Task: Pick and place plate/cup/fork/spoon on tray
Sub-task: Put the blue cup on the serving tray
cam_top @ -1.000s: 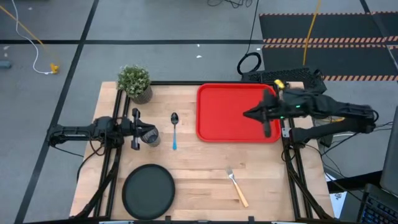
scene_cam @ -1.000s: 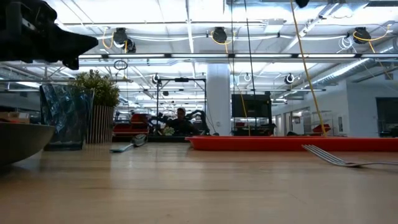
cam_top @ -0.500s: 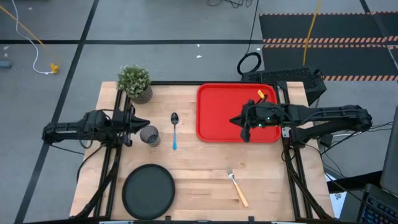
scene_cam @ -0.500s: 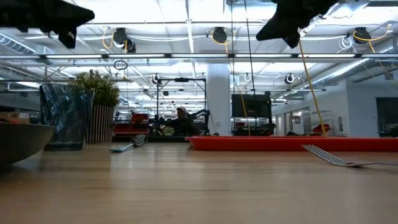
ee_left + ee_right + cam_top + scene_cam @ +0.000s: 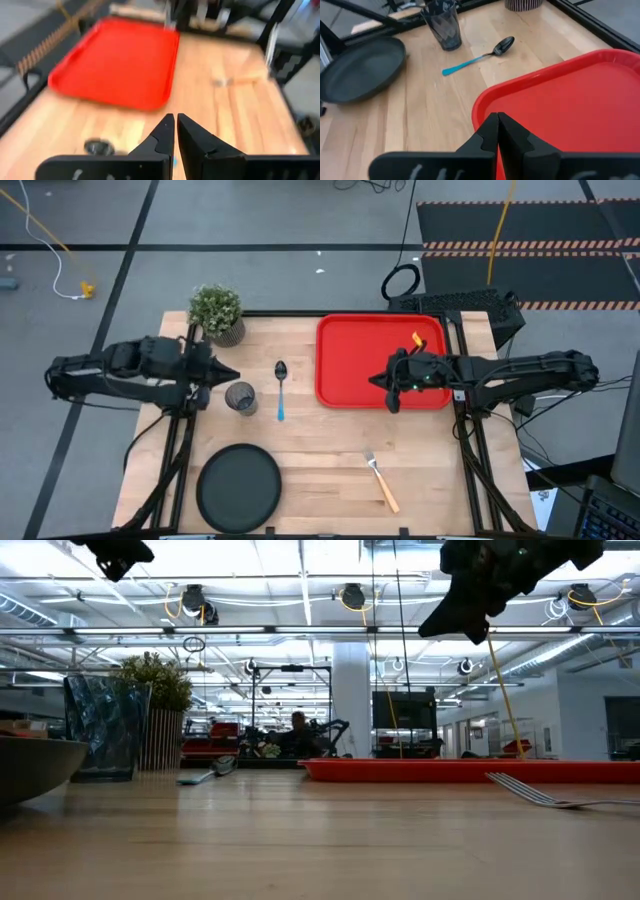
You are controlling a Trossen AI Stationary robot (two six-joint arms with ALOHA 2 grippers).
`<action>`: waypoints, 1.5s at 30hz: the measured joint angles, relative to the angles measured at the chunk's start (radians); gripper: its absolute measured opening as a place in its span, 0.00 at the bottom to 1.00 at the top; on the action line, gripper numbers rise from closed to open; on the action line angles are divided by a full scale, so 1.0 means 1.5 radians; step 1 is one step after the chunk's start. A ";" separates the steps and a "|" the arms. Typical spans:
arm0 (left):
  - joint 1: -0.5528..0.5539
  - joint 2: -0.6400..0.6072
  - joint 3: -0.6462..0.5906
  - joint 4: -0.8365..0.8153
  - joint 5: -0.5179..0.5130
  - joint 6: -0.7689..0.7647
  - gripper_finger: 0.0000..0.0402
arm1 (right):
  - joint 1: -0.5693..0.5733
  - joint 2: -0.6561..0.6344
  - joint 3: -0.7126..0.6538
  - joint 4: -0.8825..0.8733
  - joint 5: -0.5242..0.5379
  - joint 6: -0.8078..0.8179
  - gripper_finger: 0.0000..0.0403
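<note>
One spoon lies lengthwise, bowl toward the plant (handle opposite).

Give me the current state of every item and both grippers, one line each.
tray: nothing on it.
plate: on the table, off the tray.
cup: upright on the table, ungripped.
spoon: flat on the table, beside the cup.
fork: flat on the table, near the front edge.
left gripper: shut, holding nothing.
right gripper: shut, above the tray's edge.
</note>
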 joint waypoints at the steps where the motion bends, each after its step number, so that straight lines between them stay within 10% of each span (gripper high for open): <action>1: -0.004 0.025 0.015 -0.027 -0.001 0.000 0.06 | 0.000 0.000 0.000 0.000 0.000 -0.002 0.00; 14: -0.111 0.260 0.064 -0.163 0.000 -0.047 0.09 | 0.000 -0.001 0.000 -0.002 0.000 -0.021 0.00; 29: -0.200 0.375 0.064 -0.261 -0.106 -0.160 0.57 | 0.001 -0.001 0.000 -0.018 -0.001 -0.021 0.00; 45: -0.191 0.468 0.064 -0.275 -0.106 -0.178 0.59 | 0.006 -0.001 0.000 -0.057 -0.097 -0.014 0.00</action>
